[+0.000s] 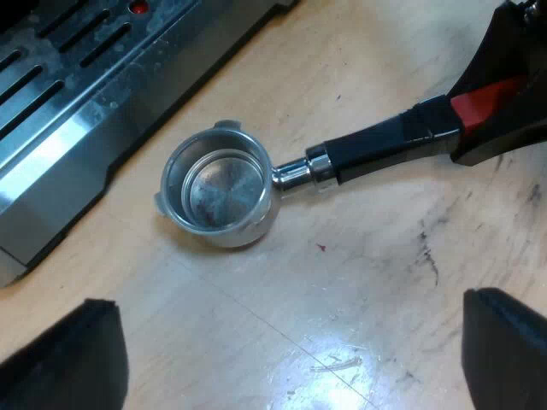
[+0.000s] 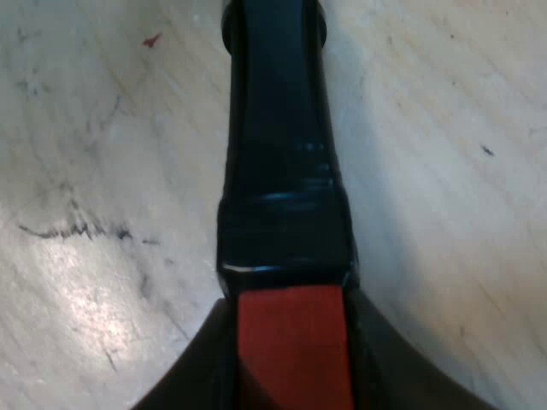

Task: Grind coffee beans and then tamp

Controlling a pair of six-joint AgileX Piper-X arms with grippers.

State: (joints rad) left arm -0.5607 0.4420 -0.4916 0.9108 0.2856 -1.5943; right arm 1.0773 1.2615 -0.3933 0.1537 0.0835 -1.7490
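Where the holder [image 1: 218, 190] rests, right jaws clamped on its handle [image 2: 278, 128] (left jaws apart).

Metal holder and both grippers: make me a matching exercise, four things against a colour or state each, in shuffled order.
Things:
1 holder basket
2 handle end
3 left gripper
4 right gripper

States:
A open
B red
C shut on the handle
D empty

Pairs: 1-D; 2-B; 3-A; 4-C
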